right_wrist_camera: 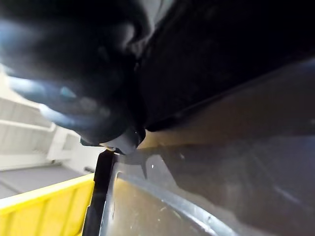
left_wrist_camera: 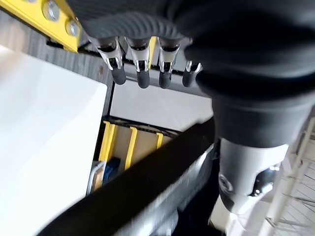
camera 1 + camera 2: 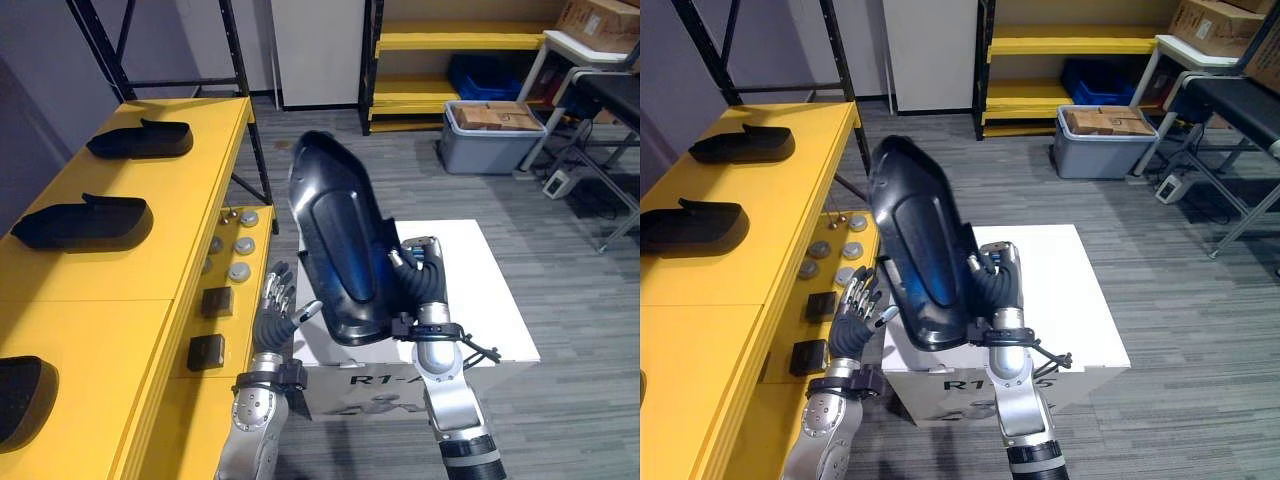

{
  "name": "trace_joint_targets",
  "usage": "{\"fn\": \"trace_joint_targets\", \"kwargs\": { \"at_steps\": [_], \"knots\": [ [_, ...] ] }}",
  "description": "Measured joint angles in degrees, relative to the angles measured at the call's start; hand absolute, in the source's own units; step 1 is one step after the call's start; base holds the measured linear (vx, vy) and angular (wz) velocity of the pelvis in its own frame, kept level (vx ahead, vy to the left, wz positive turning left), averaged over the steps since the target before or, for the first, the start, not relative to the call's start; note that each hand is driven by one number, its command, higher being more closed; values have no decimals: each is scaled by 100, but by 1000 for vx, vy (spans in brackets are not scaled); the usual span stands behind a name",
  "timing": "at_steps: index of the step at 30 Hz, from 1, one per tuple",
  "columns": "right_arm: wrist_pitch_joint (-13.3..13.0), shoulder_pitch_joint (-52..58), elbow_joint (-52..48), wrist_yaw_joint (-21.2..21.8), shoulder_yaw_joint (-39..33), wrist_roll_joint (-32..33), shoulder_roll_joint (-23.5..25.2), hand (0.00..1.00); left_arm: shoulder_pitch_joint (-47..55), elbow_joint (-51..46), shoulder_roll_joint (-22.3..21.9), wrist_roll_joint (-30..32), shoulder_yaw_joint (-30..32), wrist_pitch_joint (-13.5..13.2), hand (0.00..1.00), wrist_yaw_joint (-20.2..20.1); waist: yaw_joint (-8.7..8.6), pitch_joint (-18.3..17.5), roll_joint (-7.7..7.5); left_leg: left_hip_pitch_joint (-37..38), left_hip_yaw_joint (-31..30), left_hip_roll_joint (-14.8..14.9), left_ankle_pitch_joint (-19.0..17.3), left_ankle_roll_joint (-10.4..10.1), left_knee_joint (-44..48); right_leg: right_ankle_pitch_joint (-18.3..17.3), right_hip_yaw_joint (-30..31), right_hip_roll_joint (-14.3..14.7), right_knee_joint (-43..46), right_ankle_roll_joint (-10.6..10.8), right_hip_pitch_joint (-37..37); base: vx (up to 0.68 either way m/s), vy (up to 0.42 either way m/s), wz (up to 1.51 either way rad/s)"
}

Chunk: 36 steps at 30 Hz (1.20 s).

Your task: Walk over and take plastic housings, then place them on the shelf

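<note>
Found the fingers (image 3: pixel 397 262) of the right hand (image 3: pixel 425 278) clamped round the right rim of the large glossy black moulded plastic housing (image 3: pixel 335 230), held upright in the air above the left edge of the white cardboard box (image 3: pixel 490 300). Found the fingers (image 3: pixel 280 287) of the left hand (image 3: pixel 272 318) straight and slightly apart, just beside the housing's lower left rim, thumb aimed at that rim; cannot tell whether touching. Judged the grip one-sided: a tall part taken by one rim only, so likely to swing or slip out during the turn toward the shelf without support from the left hand. Judged a second risk in the reach itself: could clip the right edge of the surface with the lower end, or knock a housing lying there, if brought in low. Noted loose small parts on the lower ledge along that right edge, easy to sweep off with the left arm. Counted: one housing in hand; three similar matt black housings on the yellow shelf surface (image 3: pixel 150 270), one (image 3: pixel 140 140) toward the far edge, one (image 3: pixel 80 222) at mid-length by the left edge, one (image 3: pixel 20 395) toward the near edge, cut off by the view; at least five round silver discs (image 3: pixel 243 245) and two dark square blocks (image 3: pixel 216 301) on the ledge; one white box.
</note>
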Motion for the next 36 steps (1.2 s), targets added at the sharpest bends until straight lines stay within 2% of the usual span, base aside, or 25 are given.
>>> {"fn": "trace_joint_targets", "kwargs": {
  "at_steps": [5,6,8,9,14,18,25,29,31,32,33,36],
  "knots": [
    [-93,-17,-6,85,275,-1,-7,100,-107,19,125,-11,-232,22,0,37,1,-122,-2,-21,33,2,0,0,-3,2,28,2,13,0,-39,6,8,-2],
    [-105,-19,-6,89,280,-1,-19,100,-113,18,180,-15,-268,22,100,59,1,-179,-2,-44,43,2,0,1,-1,3,34,2,14,0,-62,0,0,0],
    [-109,-21,-6,88,287,-1,-35,100,-123,19,195,-51,-293,30,100,83,0,-202,-3,-43,48,2,1,1,0,5,40,2,14,-2,-63,0,0,0],
    [-110,-21,-5,86,287,0,-46,0,-123,22,209,-135,-323,43,100,98,-1,-225,-4,-43,52,3,1,1,0,6,44,2,13,-2,-63,0,0,0],
    [-128,-24,-5,86,411,18,-290,0,-141,152,356,-254,-428,52,100,144,0,-317,-5,-40,120,6,1,1,-3,11,105,4,13,-8,-66,2,14,-6],
    [-276,-24,-7,183,537,319,-489,0,-141,189,401,-337,-417,73,100,229,-13,-352,-6,-39,128,7,1,2,-3,16,116,7,13,-12,-66,0,0,0],
    [-496,16,-328,820,290,1806,-548,0,-143,196,385,-161,-332,167,100,147,-4,-367,-7,-14,126,8,4,5,-8,19,116,9,17,-16,-60,0,0,0],
    [-665,57,-735,1058,-441,2719,-528,0,-80,153,352,-75,-178,172,100,-56,-5,-367,-7,29,132,9,6,7,-26,18,133,8,37,-15,-49,0,0,0],
    [-784,150,-826,1118,-1355,3282,-511,0,-15,95,341,10,40,172,100,-161,-10,-366,-9,35,136,8,6,8,-38,17,140,6,41,-14,-53,0,0,0],
    [-796,201,-826,1125,-1572,3458,-509,0,6,86,336,10,115,172,100,-175,-13,-366,-10,34,136,8,6,9,-42,17,142,6,41,-14,-57,0,0,0],
    [-856,380,-789,1141,-2163,3963,-509,0,121,11,313,9,320,172,100,-199,-58,-365,-11,32,136,11,7,10,-50,17,144,10,40,-13,-64,0,0,0],
    [-919,525,-613,1153,-2838,4632,-509,0,266,-78,267,6,594,172,100,-199,-145,-362,-13,32,142,19,7,10,-67,16,154,20,38,-13,-72,1,1,-1]
  ]
}}
